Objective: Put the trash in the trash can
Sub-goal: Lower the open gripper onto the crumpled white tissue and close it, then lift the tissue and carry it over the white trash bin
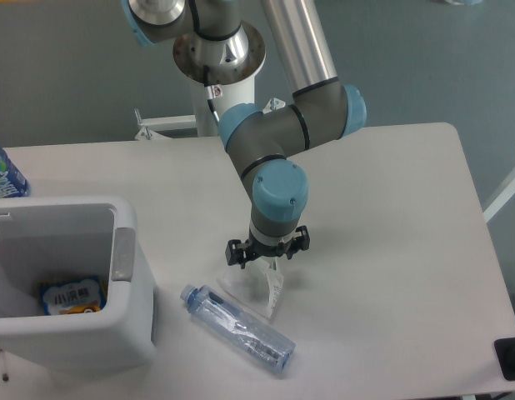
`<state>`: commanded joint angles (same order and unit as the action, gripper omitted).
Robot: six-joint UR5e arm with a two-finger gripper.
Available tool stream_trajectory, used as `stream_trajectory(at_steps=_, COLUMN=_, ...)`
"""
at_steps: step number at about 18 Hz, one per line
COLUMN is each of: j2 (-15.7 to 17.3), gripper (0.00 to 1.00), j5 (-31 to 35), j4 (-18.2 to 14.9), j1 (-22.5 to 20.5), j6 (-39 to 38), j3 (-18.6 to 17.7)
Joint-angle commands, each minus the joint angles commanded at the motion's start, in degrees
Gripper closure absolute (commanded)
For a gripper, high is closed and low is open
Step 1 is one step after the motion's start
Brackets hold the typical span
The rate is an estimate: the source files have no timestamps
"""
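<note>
White crumpled wrapper (256,289) lies under the claw (266,260) (jaws spread, gripping nothing), beside the bottle (237,328).

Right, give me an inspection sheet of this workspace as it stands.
Surface: white table, mostly bare on the right half.
Job's things: crumpled white wrapper under the gripper; clear water bottle lying on its side beside it; trash can at front left, not holding either yet.
Clutter: a yellow-and-blue packet inside the can; labelled bottle at the left edge; a dark object at the front right corner.
Grippers: gripper low over the wrapper, fingers spread.
Cables: a thin black one beside the robot's white base.
Surroundings: grey floor; white frame behind the table.
</note>
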<state>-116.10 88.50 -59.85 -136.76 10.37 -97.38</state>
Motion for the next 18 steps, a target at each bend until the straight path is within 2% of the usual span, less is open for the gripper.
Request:
stream_trajectory(at_steps=2, j2=0.1, gripper=0.46, j5=0.2, j4=0.0, j1=0.0, j6=0.0, j3=0.0)
stream_trajectory(at_steps=3, j2=0.1, gripper=0.66, j5=0.8, j4=0.0, j1=0.0, j6=0.0, j3=-0.1)
stream_trajectory(at_steps=4, j2=0.1, gripper=0.91, j5=1.7, j4=-0.1, j1=0.0, j6=0.0, j3=0.0)
stream_trajectory(at_steps=5, j2=0.2, gripper=1.00, j5=2.4, j4=-0.1, j1=0.0, j6=0.1, j3=-0.1)
stream_trajectory(at_steps=13, j2=1.2, gripper=1.00, j5=2.6, j4=-0.4, j1=-1.2, j6=2.6, j3=0.2)
stream_trajectory(at_steps=18, j2=5.4, gripper=1.00, j5=1.7, j4=-1.0, j1=-5.8, j6=10.9, j3=1.6)
